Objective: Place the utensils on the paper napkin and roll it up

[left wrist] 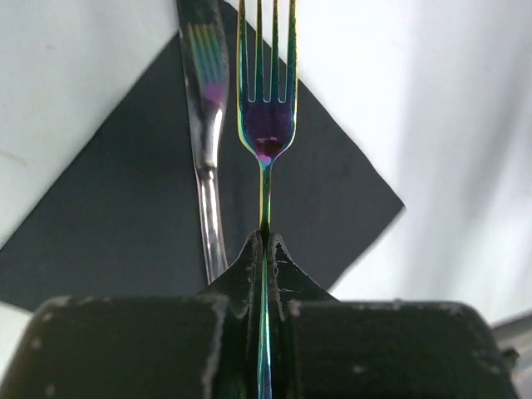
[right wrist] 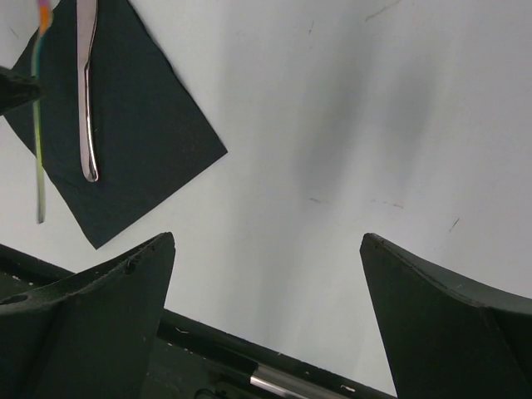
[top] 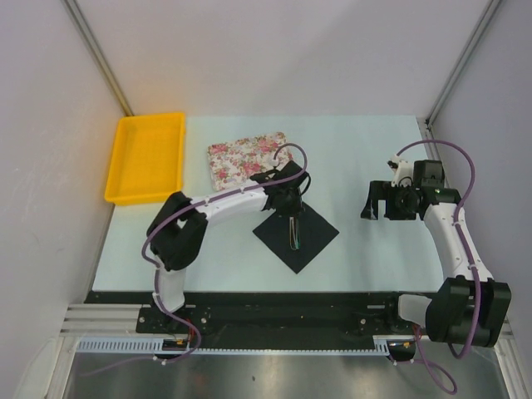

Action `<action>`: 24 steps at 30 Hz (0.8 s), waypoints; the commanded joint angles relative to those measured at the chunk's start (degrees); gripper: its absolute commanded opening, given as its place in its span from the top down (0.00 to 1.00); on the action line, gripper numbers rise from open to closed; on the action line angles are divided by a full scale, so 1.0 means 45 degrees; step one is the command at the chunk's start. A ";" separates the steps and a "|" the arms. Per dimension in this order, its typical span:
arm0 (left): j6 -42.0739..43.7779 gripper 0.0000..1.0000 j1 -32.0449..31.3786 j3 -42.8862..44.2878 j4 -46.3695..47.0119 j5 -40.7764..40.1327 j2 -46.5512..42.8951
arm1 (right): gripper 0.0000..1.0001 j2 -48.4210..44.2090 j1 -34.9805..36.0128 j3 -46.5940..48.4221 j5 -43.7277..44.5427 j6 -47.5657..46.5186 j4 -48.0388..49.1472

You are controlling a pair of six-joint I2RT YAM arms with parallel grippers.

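- Fork (left wrist: 266, 125) handle sits pinched edge-on in my left pincer (left wrist: 264, 248), tines pointing away over the black paper napkin (left wrist: 125, 216).
- Knife (left wrist: 208, 125) lies on the napkin, just beside the fork.
- My right pincer (right wrist: 268, 245) hangs spread wide over bare table (right wrist: 349, 125), well apart from the napkin.

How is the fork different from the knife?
The fork has prongs; the knife has a flat blade. The left hand pinches the fork's handle; the knife lies free on the black napkin. Both are slim, shiny metal, pointing the same way.
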 commanded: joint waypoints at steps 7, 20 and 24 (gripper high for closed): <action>-0.0125 1.00 -0.0161 0.2330 -0.0224 -0.1853 0.1975 | 0.00 -0.0068 -0.0282 0.0370 -0.0215 0.0233 0.0146; 0.0227 1.00 -0.0278 0.2605 -0.0537 -0.2185 0.2737 | 0.00 -0.0165 -0.0380 0.0331 -0.0313 0.0272 0.0087; 0.0285 0.99 -0.0570 0.2312 -0.0361 -0.2225 0.2757 | 0.00 -0.0146 -0.0419 0.0292 -0.0391 0.0272 0.0068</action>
